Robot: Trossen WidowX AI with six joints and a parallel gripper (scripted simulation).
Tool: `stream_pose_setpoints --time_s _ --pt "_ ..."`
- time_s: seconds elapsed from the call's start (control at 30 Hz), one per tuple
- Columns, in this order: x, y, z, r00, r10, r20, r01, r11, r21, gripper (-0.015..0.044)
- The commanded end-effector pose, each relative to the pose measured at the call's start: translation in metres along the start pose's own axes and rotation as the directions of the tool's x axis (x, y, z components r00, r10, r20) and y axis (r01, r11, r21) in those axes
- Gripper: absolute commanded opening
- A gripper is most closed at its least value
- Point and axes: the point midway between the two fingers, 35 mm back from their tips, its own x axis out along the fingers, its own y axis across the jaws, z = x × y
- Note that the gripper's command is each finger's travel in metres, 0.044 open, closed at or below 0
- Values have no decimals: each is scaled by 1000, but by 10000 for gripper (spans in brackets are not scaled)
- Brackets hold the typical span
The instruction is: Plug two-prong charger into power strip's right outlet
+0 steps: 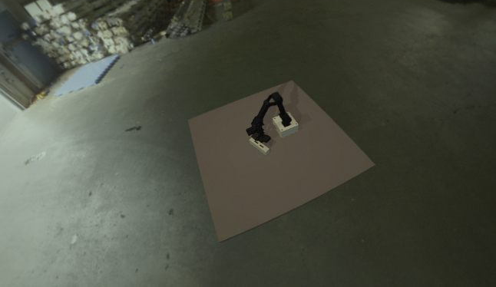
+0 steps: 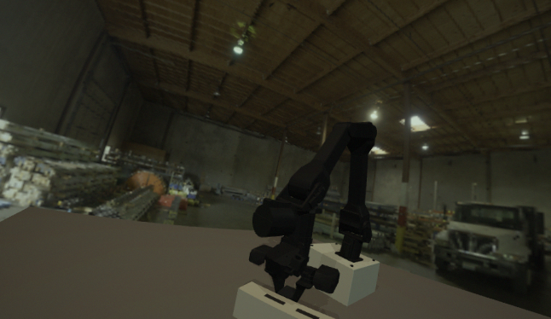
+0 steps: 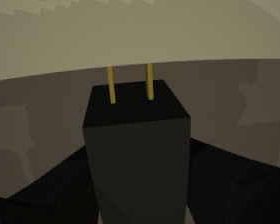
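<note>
The pale power strip (image 1: 265, 150) (image 2: 249, 302) lies on the brown mat, with two dark outlet slots on its top. Its near end is cut off in the exterior view. My gripper (image 1: 262, 138) (image 2: 288, 292) (image 3: 134, 148) is shut on the black charger (image 3: 131, 112) and is low beside the strip, on the side toward the robot base. In the wrist view two brass prongs (image 3: 111, 87) (image 3: 150, 85) stick out of the charger and reach the edge of a pale surface (image 3: 141, 40), likely the strip. Their tips do not show. I cannot tell which outlet they line up with.
The arm's pale box-shaped base (image 1: 289, 131) (image 2: 363, 282) stands close behind the gripper. Strip and base rest on a square brown mat (image 1: 276, 192) (image 2: 107, 264). The warehouse surroundings, with stacked goods and a truck (image 2: 478, 236), are far off.
</note>
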Motion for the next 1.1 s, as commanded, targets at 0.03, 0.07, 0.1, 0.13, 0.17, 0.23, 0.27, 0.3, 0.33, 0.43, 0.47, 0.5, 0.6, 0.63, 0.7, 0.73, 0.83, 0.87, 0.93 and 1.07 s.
stream_pose_setpoints --time_s 0.03,0.07,0.1,0.13,0.17,0.23,0.27,0.3,0.33,0.43,0.47,0.5,0.6,0.63,0.7,0.73,0.83,0.87,0.93,1.07 --pt "0 1 0 1000 5 0 -5 1000 4 0" --pt "0 1 0 1000 5 0 -5 1000 4 0" --pt "0 1 0 1000 5 0 -5 1000 4 0" --pt "0 1 0 1000 5 0 -5 1000 4 0" --pt "0 1 0 1000 5 0 -5 1000 4 0" --pt "0 1 0 1000 5 0 -5 1000 4 0" --pt "0 1 0 1000 5 0 -5 1000 4 0" --pt "0 1 0 1000 5 0 -5 1000 4 0" --pt "0 1 0 1000 5 0 -5 1000 4 0" --pt "0 1 1 1000 5 0 -5 1000 4 0" --pt "0 1 1 1000 5 0 -5 1000 4 0" --pt "0 1 1 1000 5 0 -5 1000 4 0" --pt "0 1 2 1000 5 0 -5 1000 4 0" --pt "0 1 3 1000 5 0 -5 1000 4 0" --pt "0 1 2 1000 5 0 -5 1000 4 0" --pt "0 1 2 1000 5 0 -5 1000 4 0" --pt "0 1 2 1000 5 0 -5 1000 4 0" --pt "0 1 2 1000 5 0 -5 1000 4 0" --pt "0 1 3 1000 5 0 -5 1000 4 0" --pt "0 1 4 1000 5 0 -5 1000 4 0"
